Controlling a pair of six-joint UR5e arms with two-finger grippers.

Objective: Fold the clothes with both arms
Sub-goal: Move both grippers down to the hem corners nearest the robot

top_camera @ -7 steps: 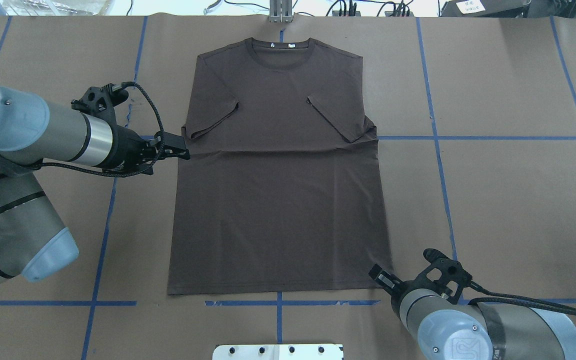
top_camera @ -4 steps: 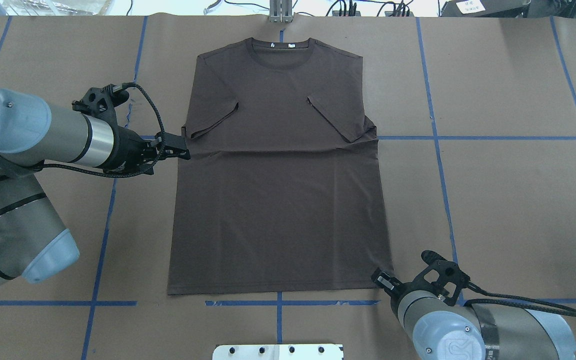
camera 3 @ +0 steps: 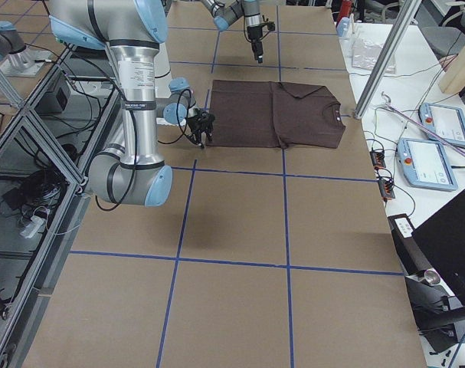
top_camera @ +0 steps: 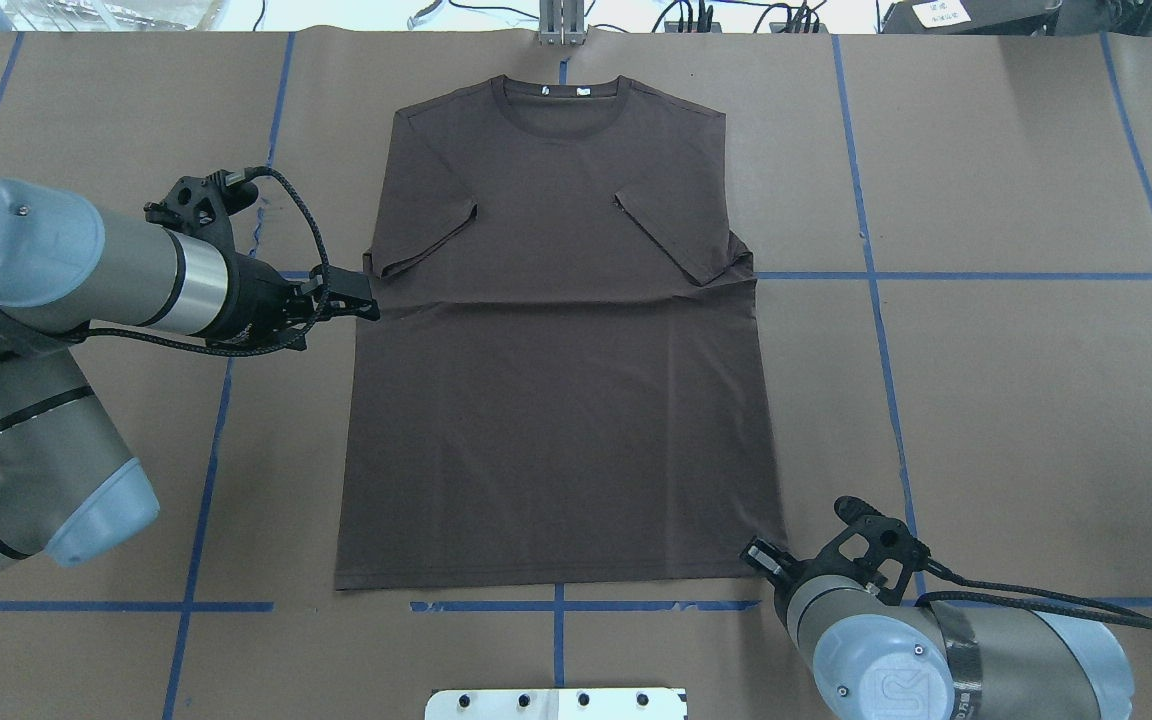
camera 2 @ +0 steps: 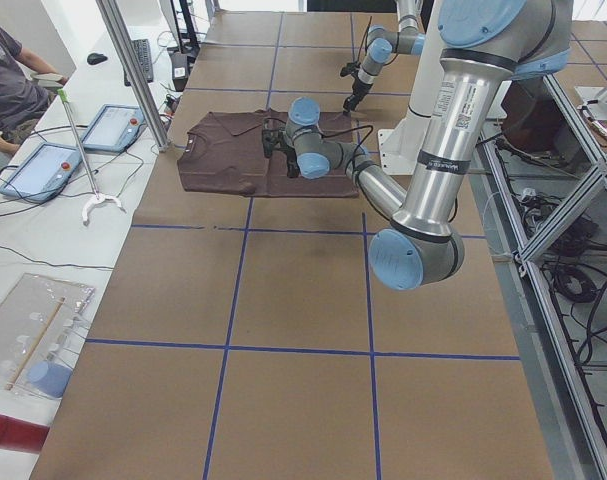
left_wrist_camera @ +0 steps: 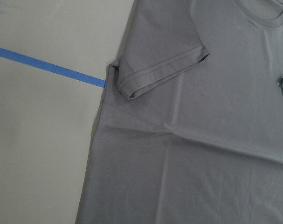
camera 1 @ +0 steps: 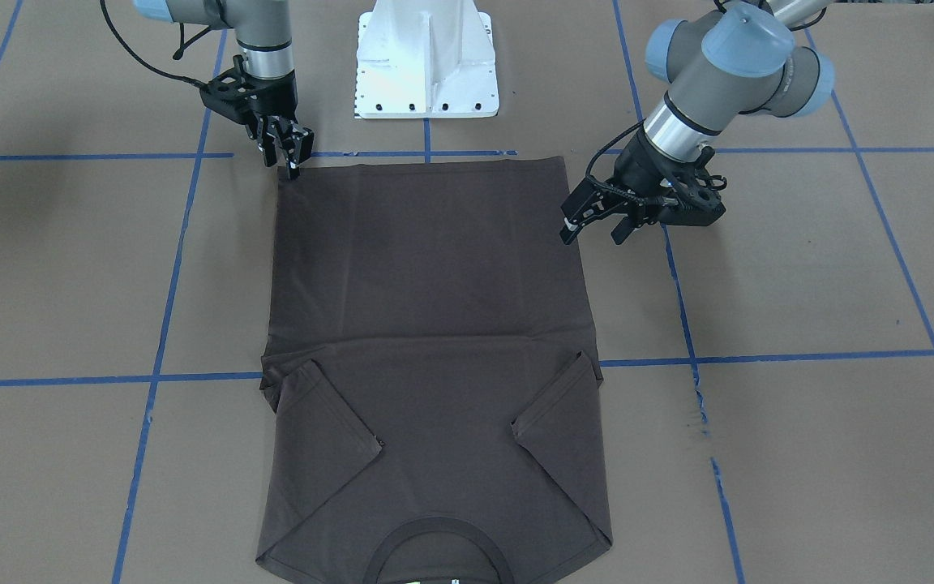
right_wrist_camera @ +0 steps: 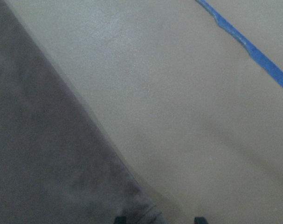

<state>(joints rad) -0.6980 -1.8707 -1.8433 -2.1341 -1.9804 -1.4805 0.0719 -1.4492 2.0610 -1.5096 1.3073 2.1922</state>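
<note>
t-shirt (camera 1: 434,268) collar cut by front view's bottom edge; right wrist view blurred, right gripper (right_wrist_camera: 160,220) barely in

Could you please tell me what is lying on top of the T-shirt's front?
One short sleeve and the other sleeve lie folded inward on the T-shirt; the fabric beneath them is covered and cannot be seen.

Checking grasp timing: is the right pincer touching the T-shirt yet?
Cannot tell. Right wrist view shows right pincer straddling the T-shirt hem corner; contact hidden.
</note>
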